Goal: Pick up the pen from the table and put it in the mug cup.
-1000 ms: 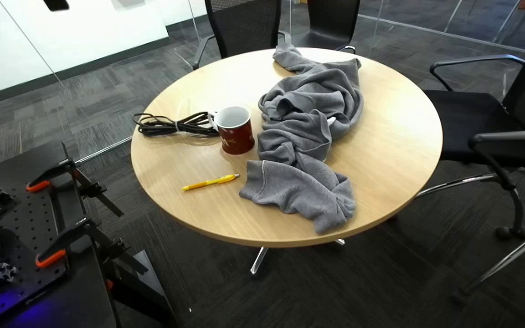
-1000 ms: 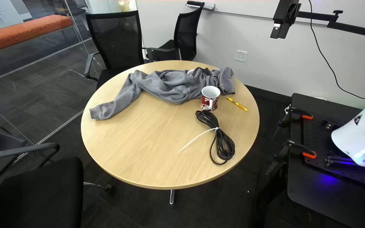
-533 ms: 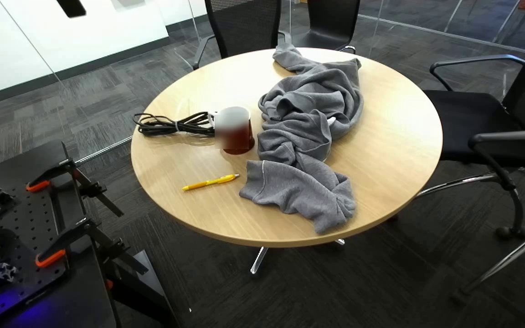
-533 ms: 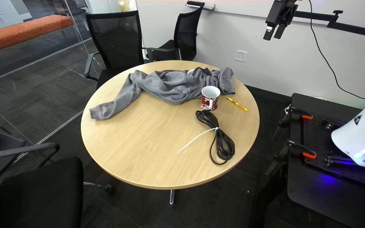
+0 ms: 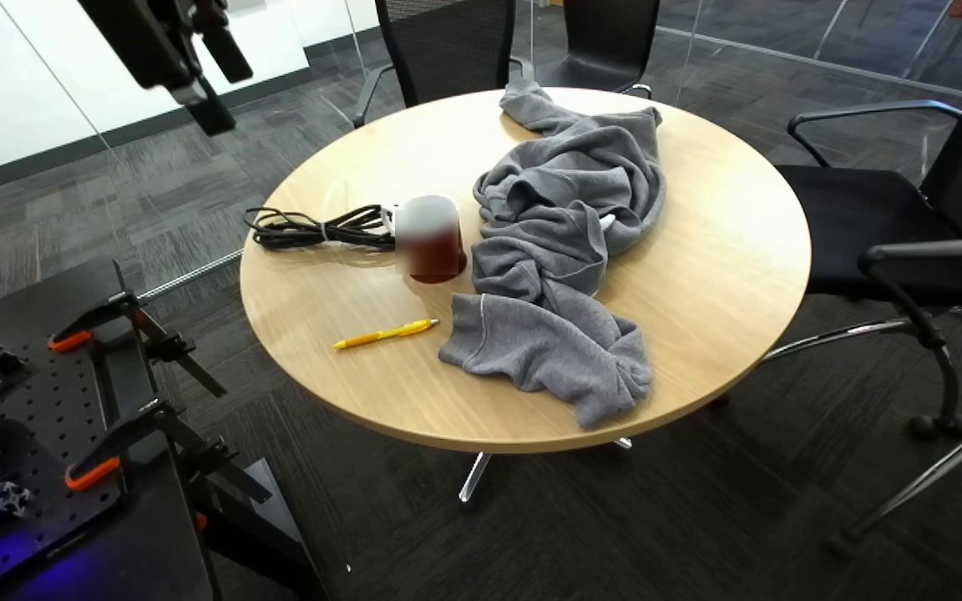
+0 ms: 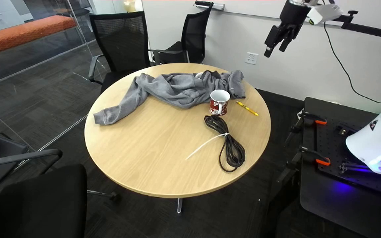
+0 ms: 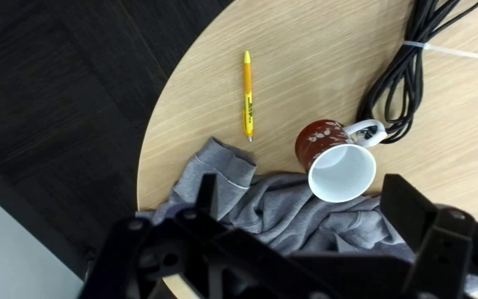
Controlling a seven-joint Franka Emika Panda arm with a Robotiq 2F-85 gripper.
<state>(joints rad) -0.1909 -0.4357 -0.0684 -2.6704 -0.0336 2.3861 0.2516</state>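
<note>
The yellow-orange pen [image 5: 387, 334] lies flat on the round light wood table [image 5: 715, 275], near its edge. It also shows in an exterior view [image 6: 247, 108] and in the wrist view [image 7: 248, 97]. The dark red mug cup [image 6: 214, 106] with a white inside stands upright beside the pen. In the wrist view the mug [image 7: 320, 139] shows its opening, with nothing seen inside. It is partly blurred in an exterior view [image 5: 437, 259]. My gripper [image 6: 275, 51] is open and empty, high above and off the table's side. Its fingers are wide apart in the wrist view [image 7: 301, 178].
A crumpled grey sweater [image 5: 573, 200] lies across the table, close to the mug and the pen's tip. A coiled black cable [image 6: 232, 148] with a white tie lies by the mug's handle. Black chairs [image 5: 882, 209] stand around the table. A black stand with clamps [image 5: 97, 472] is beside it.
My gripper has come down and toward the table, entering further into both exterior views. Its two fingers now show apart. The pen, mug, cable and sweater have not moved.
</note>
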